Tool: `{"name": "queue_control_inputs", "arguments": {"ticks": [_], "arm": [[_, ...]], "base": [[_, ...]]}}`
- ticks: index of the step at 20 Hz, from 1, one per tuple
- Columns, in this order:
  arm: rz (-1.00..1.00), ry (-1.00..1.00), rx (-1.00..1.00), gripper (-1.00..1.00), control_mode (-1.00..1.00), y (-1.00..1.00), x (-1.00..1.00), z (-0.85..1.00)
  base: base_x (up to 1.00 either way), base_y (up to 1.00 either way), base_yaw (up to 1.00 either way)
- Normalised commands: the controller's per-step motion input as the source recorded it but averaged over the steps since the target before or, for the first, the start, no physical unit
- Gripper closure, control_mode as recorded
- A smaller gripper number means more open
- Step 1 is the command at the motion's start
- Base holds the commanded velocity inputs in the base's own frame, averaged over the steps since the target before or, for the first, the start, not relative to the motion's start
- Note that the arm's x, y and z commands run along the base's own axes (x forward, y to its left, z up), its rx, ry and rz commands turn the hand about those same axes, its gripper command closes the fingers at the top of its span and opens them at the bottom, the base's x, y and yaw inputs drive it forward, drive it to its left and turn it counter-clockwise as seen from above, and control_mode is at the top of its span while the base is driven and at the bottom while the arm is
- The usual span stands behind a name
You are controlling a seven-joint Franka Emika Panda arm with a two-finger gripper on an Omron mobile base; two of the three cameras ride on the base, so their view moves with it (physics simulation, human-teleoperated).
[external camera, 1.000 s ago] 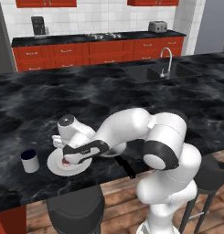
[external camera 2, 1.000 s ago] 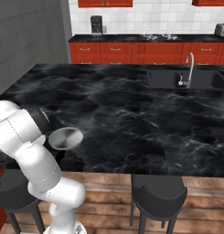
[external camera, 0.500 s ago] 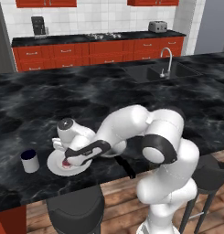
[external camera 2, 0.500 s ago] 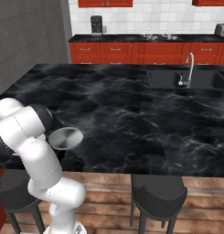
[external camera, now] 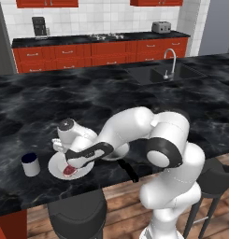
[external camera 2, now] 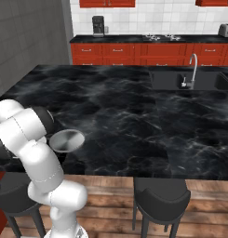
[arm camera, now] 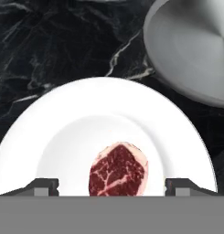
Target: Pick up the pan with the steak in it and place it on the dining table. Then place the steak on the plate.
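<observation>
The white plate [arm camera: 63, 137] lies on the black marble dining table [arm camera: 63, 45] near its front edge, and the red marbled steak [arm camera: 118, 170] rests flat on it. My gripper [arm camera: 113, 187] hangs just above the steak, open, its fingertips [arm camera: 45, 186] standing wide on either side without touching it. The empty grey pan [arm camera: 195, 45] sits right beside the plate. From the left base view, the gripper [external camera: 70, 164] is over the plate [external camera: 55, 165] and steak [external camera: 68, 171], and my arm partly hides the pan [external camera: 119, 151]. The right base view shows the pan [external camera 2: 66, 140] on the table [external camera 2: 134, 121].
A small white cup [external camera: 30, 164] stands just left of the plate. A sink with a tap [external camera: 169, 70] is set in the table's far right. Dark stools [external camera: 76, 214] stand along the near edge. Red cabinets [external camera: 88, 53] line the back wall.
The jaws have spread wider and let go of the steak, which now lies on the plate. The arm has barely moved.
</observation>
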Motion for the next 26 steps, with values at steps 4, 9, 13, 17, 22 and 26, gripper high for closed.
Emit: {"name": "queue_control_inputs", "arguments": {"ticks": [4, 9, 13, 17, 22, 26], "arm": [[0.00, 0.01, 0.05, -1.00, -1.00, -0.08, 0.07, 0.21], [-0.02, 0.04, 0.07, -1.00, -1.00, -0.26, -0.15, 0.47], [-0.02, -0.04, 0.13, -1.00, -1.00, -0.67, -0.59, 0.34], [0.00, -0.24, 0.14, -1.00, -1.00, -0.61, -0.73, 0.35], [0.00, -0.32, 0.14, -1.00, -1.00, -0.55, -0.67, 0.34], [0.00, -0.16, 0.03, -1.00, -1.00, -0.14, -0.34, 0.00]], "base": [[0.00, 0.00, 0.00], [0.00, 0.00, 0.00], [0.00, 0.00, 0.00], [0.00, 0.00, 0.00], [0.00, 0.00, 0.00], [0.00, 0.00, 0.00]]}}
